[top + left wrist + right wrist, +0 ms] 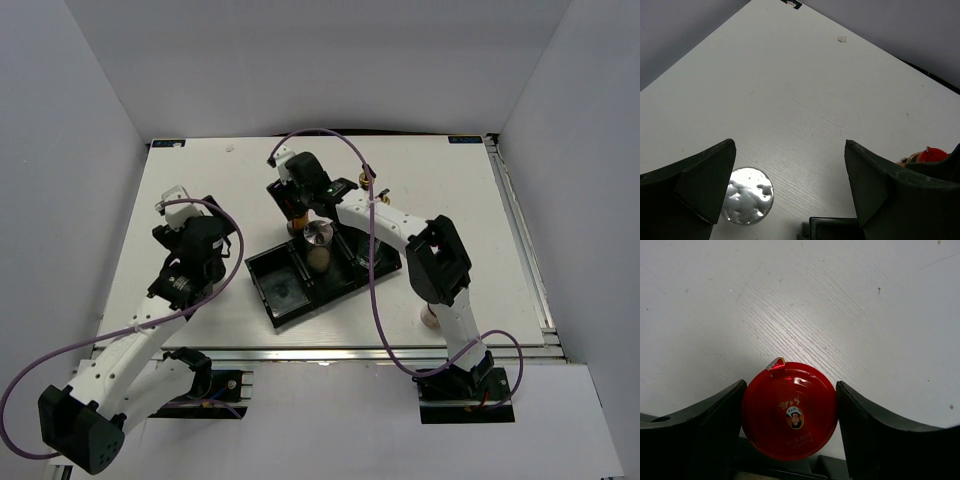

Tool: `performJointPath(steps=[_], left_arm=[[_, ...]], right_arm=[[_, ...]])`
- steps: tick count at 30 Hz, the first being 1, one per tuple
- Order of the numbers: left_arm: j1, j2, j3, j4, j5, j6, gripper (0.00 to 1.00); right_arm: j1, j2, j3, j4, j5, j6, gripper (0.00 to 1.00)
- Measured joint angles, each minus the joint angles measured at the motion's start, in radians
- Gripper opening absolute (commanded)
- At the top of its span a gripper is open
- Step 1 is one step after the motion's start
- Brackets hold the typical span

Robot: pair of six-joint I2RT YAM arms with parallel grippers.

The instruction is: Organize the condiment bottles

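In the right wrist view the red-lidded brown jar (pixel 789 410) stands upright on the white table. My right gripper (pixel 790 422) is shut on it, with a black finger pressed to each side of the lid. From above, that gripper (pixel 297 200) is over the jar (pixel 296 217) at the far edge of the black tray (pixel 275 292). A silver-capped shaker (pixel 318 238) stands in the tray. My left gripper (pixel 790 192) is open and holds nothing; another silver shaker cap (pixel 747 195) is in view well below it. From above, the left gripper (pixel 205 235) hangs left of the tray.
A glass bottle with a gold spout (pixel 368 181) stands behind the right arm. A pale shaker (pixel 430 319) sits near that arm's lower link. The tray's corner (pixel 835 227) and the red lid (pixel 931 154) show in the left wrist view. White walls enclose the table.
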State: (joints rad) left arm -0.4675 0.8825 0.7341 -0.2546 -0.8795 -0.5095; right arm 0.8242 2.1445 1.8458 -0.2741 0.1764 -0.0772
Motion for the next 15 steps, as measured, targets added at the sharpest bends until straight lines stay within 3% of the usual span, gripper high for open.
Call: performJointPath(steps=[1,15], left_arm=[[0.0,-0.008,0.0,0.0,0.0,0.0,0.98],[0.0,-0.04,0.002,-0.011,0.009,-0.02,0.98]], right_arm=[[0.0,0.0,0.002,-0.002,-0.004,-0.004,0.0],[0.003,-0.08,0.09,-0.127,-0.166,-0.115,0.0]])
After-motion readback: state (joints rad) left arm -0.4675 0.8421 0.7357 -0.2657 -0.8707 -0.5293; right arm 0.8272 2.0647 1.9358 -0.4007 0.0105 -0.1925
